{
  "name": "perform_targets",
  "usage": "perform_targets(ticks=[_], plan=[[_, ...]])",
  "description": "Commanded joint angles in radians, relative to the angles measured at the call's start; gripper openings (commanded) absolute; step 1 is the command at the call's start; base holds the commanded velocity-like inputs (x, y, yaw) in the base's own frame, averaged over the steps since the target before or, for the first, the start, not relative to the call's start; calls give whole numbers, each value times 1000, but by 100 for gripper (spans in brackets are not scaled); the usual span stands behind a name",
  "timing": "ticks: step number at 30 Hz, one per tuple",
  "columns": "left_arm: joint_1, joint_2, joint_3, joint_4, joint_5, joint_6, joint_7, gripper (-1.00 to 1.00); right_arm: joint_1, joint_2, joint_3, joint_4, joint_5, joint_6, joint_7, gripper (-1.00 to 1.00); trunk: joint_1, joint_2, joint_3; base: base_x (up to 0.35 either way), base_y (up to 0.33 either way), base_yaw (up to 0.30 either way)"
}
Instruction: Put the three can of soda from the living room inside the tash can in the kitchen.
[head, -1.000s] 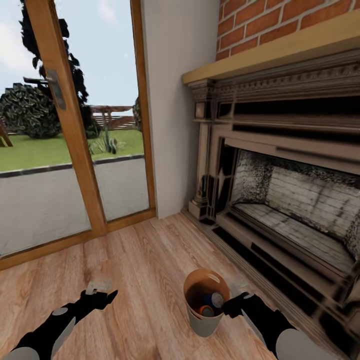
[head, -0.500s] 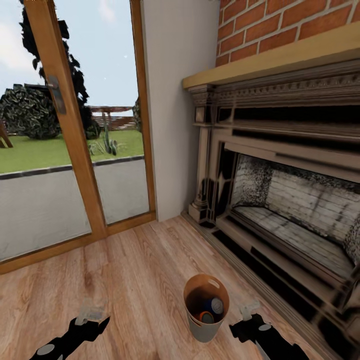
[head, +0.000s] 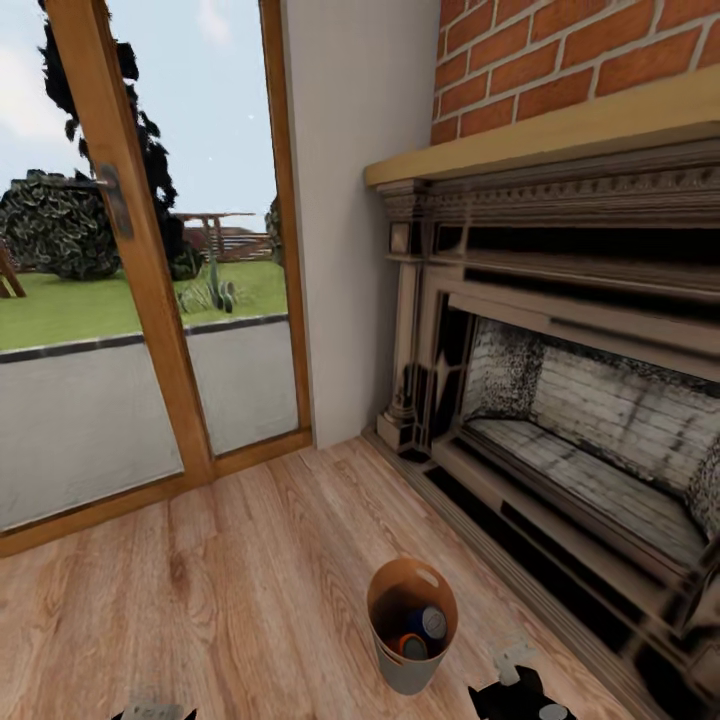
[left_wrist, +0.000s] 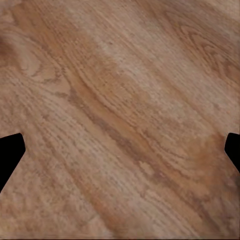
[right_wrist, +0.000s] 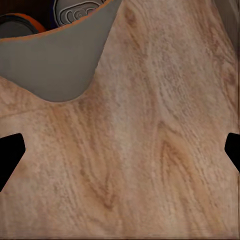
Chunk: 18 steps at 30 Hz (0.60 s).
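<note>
The bin (head: 411, 625) is seen standing upright on the plank floor (head: 250, 570), near the camera and just left of the fireplace (head: 560, 400) hearth edge. Its copper-brown inside is turned up toward the head view, and its grey outer wall is shown in the right wrist view (right_wrist: 55, 65). Inside it, cans are visible: an orange can (head: 410, 646) at the near side and a blue can (head: 431, 621) with a pale top just right of and behind it. The same two are glimpsed over the rim in the right wrist view, the orange can (right_wrist: 17, 25) beside the pale-topped blue can (right_wrist: 80, 10). A third can cannot be made out.

The right gripper (head: 515, 668) is seen at the bottom edge of the head view, just right of the bin and apart from it. In its wrist view the two dark fingertips (right_wrist: 10, 155) are set wide apart with only floor between them, so the jaws are open and nothing is held. The left gripper (head: 152, 712) is barely seen at the bottom edge, well left of the bin; in its wrist view the fingertips (left_wrist: 10, 155) are likewise spread wide over bare planks, jaws open and empty.

A glazed door (head: 120, 280) with a wooden frame is seen at far left, and a brick chimney (head: 560, 60) above the mantel.
</note>
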Motion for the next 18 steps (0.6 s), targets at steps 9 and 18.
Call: perform_targets(ticks=[9,18], plan=[[76,0,2,95,3,-166,12,100,76,-21,-7,97,-5,-198,0,100,-35,63,28,0,0,0],[165,-1,3,100,3,-252,37,100,86,-49,-57,266,-37,-346,1,100,-69,126,57,0,0,0]])
